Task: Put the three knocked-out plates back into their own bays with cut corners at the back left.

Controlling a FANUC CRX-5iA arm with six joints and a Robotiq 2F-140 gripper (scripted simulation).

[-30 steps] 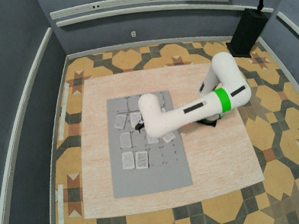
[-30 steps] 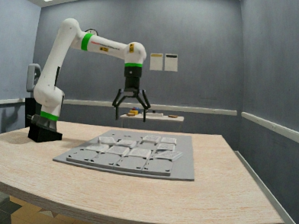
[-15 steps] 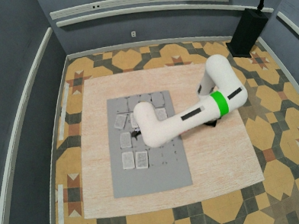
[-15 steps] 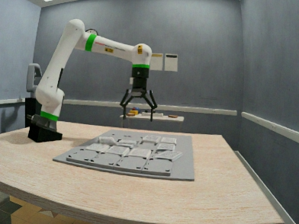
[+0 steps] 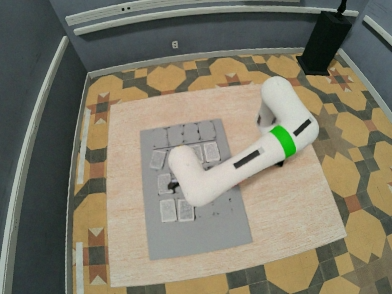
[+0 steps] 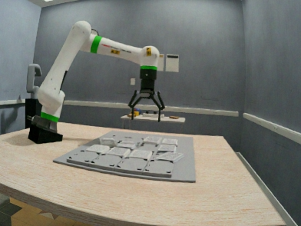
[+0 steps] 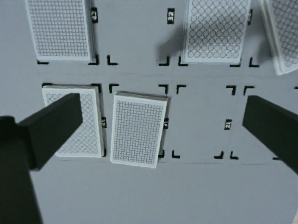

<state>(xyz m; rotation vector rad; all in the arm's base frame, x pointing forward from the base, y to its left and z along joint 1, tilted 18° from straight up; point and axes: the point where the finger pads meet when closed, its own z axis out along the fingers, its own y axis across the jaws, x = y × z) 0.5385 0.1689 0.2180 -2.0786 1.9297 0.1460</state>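
In the wrist view a fine-gridded 384-well plate (image 7: 137, 129) (image 5: 185, 210) lies at bay 31. It is slightly skewed and pokes out past the bay's corner pieces on one side. A 96-well plate (image 7: 84, 122) sits in bay 41 beside it, partly behind my left finger. Plates sit squarely in bay 42 (image 7: 60, 30) and bay 22 (image 7: 216, 31). Another plate (image 7: 282, 35) lies askew at the right edge, cut off by the frame. Another plate (image 5: 157, 159) lies askew near the raised column. My gripper (image 7: 162, 109) (image 6: 146, 111) is open and empty, high above the deck (image 5: 200, 235) (image 6: 186, 169).
Bays 32 and 21 are empty in the wrist view. Column 4's raised floors (image 5: 191, 133) are bare. My arm hides part of the deck in the top view. A black pedestal (image 5: 324, 42) stands in the room's far corner.
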